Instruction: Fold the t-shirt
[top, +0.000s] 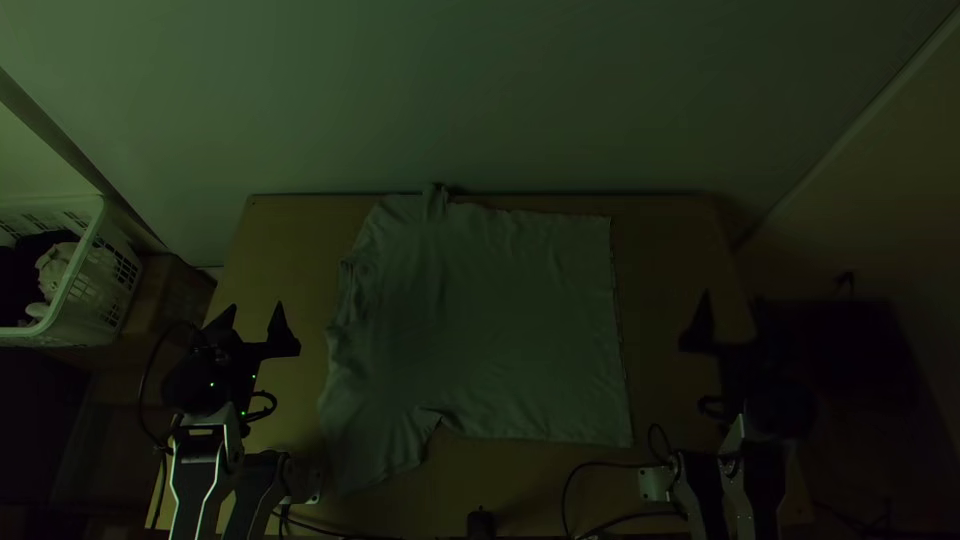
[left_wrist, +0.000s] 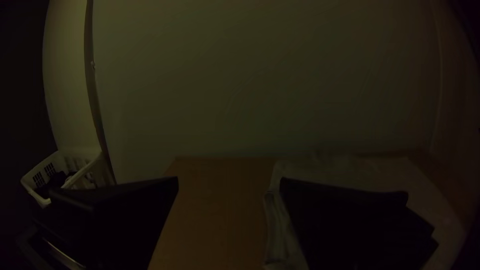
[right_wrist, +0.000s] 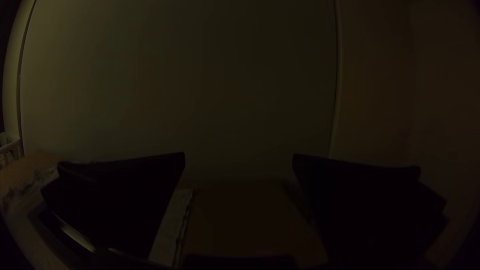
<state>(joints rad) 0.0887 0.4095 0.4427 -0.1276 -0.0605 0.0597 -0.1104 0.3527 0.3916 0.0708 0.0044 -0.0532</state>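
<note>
T-shirt (top: 500, 320) spread on the counter (top: 680, 260), collar toward the left arm, straight hem toward the right, near sleeve angled to the near edge. The fabric should prove light, limp and prone to sliding or wrinkling; best grips are probably the hem corners and the sleeve ends, pinched low. Left jaws (top: 257, 312) and right jaws (top: 732, 305): each parted wide, holding nothing, on either side of the garment.

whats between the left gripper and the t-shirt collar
Just a bare stretch of wooden tabletop, seen in the top view between the left gripper and the t-shirt's collar.
</note>
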